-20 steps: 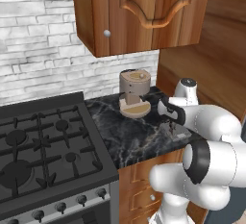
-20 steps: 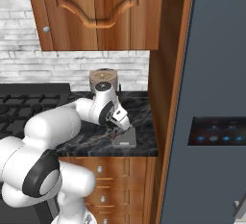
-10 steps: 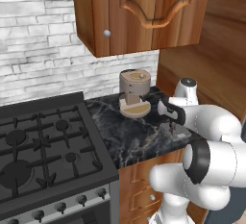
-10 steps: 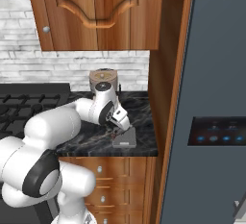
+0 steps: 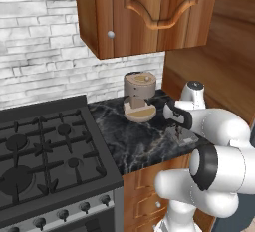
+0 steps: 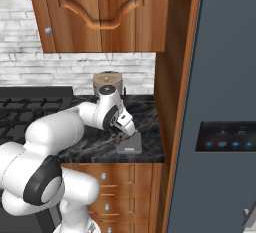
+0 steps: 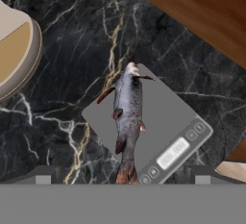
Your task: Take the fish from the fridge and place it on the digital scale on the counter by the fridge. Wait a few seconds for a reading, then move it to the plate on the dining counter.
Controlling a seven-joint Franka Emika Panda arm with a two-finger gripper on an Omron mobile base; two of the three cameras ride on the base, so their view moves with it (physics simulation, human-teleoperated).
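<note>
fish [image 7: 128, 117] slim, dark grey, reddish fins, lying across digital scale [image 7: 161, 122], tail past its edge; counter [image 7: 72, 98] bare around; gripper [image 7: 122, 175] spread wide above.

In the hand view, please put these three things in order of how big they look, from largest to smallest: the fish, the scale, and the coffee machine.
1. The scale, the widest of the three here.
2. The fish, slimmer, lying on the scale.
The coffee machine cannot be ranked fairly: the picture's left edge cuts it off, so just part of its base is visible.
</note>
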